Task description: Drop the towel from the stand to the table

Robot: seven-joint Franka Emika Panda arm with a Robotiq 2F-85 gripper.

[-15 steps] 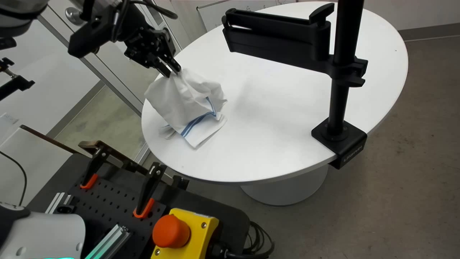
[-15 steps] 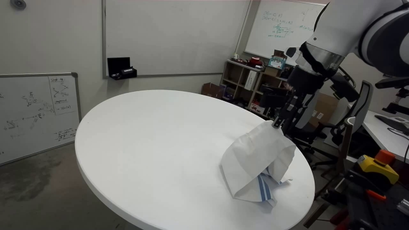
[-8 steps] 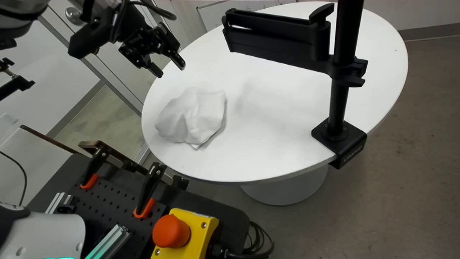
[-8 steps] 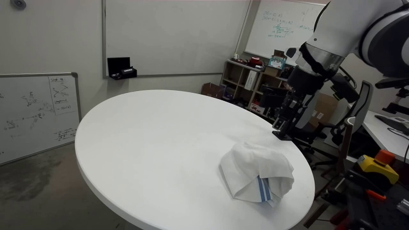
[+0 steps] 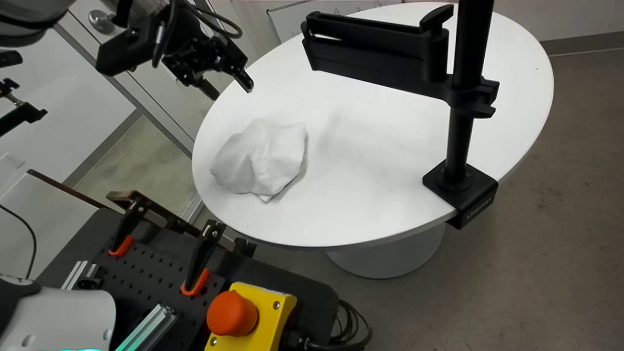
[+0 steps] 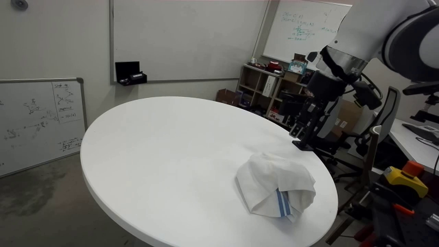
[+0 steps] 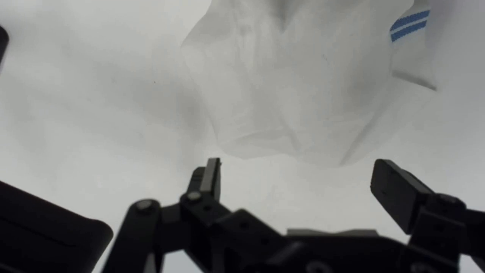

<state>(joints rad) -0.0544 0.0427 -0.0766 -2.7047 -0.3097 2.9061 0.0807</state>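
Observation:
The white towel (image 5: pixel 263 158) lies in a crumpled heap on the round white table (image 5: pixel 370 165), near its rim. Two blue stripes show on the towel (image 6: pixel 274 185) in an exterior view and at its upper right (image 7: pixel 288 83) in the wrist view. My gripper (image 5: pixel 230 90) hovers above the table, apart from the towel, its fingers spread wide around nothing. In the wrist view the gripper (image 7: pixel 295 167) is plainly open. The black stand (image 5: pixel 460 131) is clamped at the table edge, its flat arm bare of cloth; the gripper partly covers the stand (image 6: pixel 302 146) in an exterior view.
The stand's folded arm (image 5: pixel 375 53) juts out over the tabletop. Beside the table is a dark cart (image 5: pixel 161 263) carrying orange-tipped clamps (image 5: pixel 197 263) and a yellow box with a red button (image 5: pixel 253 317). A shelf (image 6: pixel 257 85) and whiteboards are in the background.
A second ago the gripper pinched the raised towel. Its fingers have since spread apart, the towel has dropped into a heap on the table, and the gripper has shifted very slightly upward.

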